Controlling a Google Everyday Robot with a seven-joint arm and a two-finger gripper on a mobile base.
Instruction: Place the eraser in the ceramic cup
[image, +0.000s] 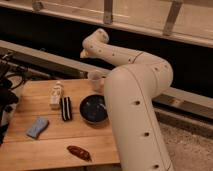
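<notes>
The gripper (84, 52) hangs at the tip of the bent white arm (135, 95), raised above the table's far edge. I cannot tell whether it is open or closed. Since the eraser is down on the wood, the pick-up is probably not yet made. Just below stands the ceramic cup (95, 79), upright, partly behind the arm. The eraser (65, 108) lies flat on the wooden table (30, 152), between a white pack (55, 95) and the dark bowl (93, 110) (tight neighbours, so pinching across its narrow width seems safest). A blue sponge (37, 127) and a reddish-brown object (79, 152) lie nearer the front.
</notes>
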